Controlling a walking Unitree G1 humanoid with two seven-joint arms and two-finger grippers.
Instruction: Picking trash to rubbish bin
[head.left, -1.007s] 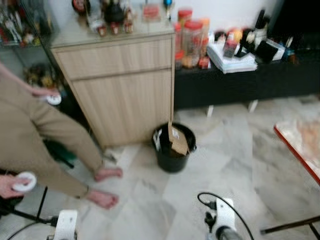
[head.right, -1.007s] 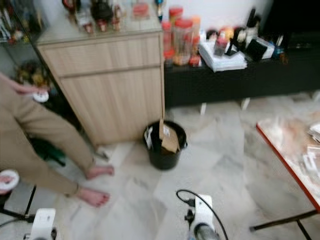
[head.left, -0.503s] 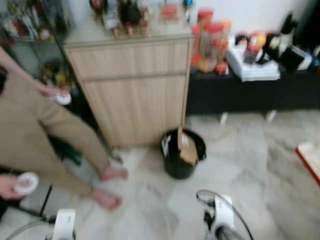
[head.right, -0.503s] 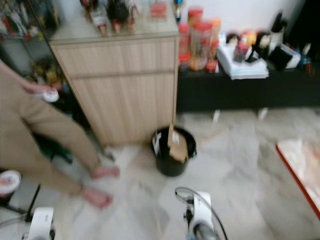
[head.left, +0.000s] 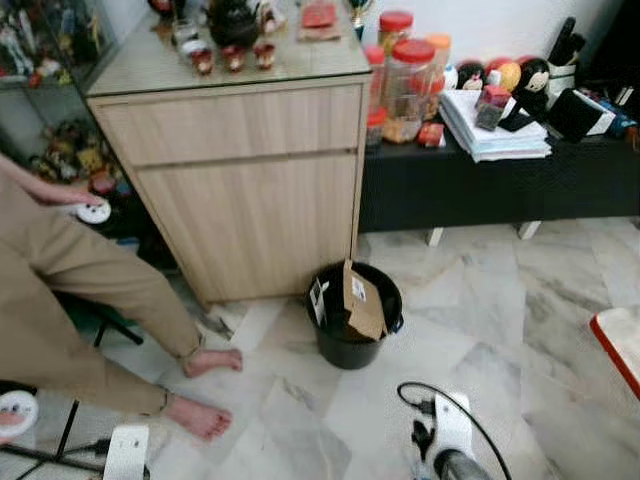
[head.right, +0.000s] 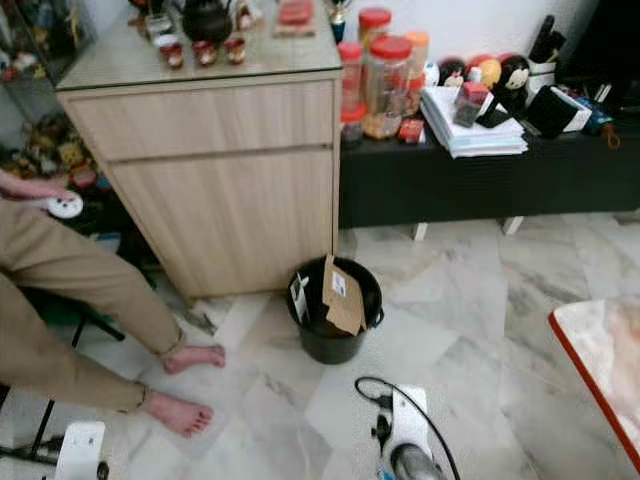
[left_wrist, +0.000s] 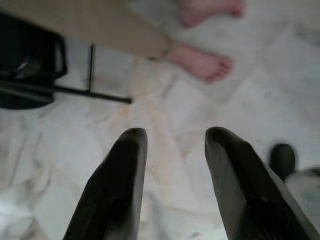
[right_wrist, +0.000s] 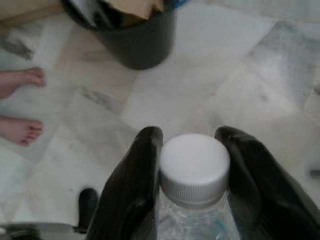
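Clear plastic bottle with a white ribbed screw cap (right_wrist: 194, 170) sits clamped between the two black fingers (right_wrist: 131, 195) of the right end effector (right_wrist: 192, 172), the fingers pressing against either side of its neck and cap, above pale marble floor tiles (head.left: 560, 300). Ahead of it on the floor stands a round black plastic rubbish bin (head.left: 352, 318), already holding a folded piece of brown cardboard (head.left: 363, 300) that sticks up past its rim. The bin stands just in front of a light wooden cabinet (head.left: 240, 170), whose top surface carries small jars and figures, and beside a low black bench (head.left: 500, 175) loaded with red-lidded jars and stacked papers. The left end effector (left_wrist: 172, 185) hangs low over the floor with its fingers parted and nothing between them. A person in tan trousers (head.left: 70, 290) sits barefoot to the left of the bin, both feet (head.left: 205, 390) on the tiles.
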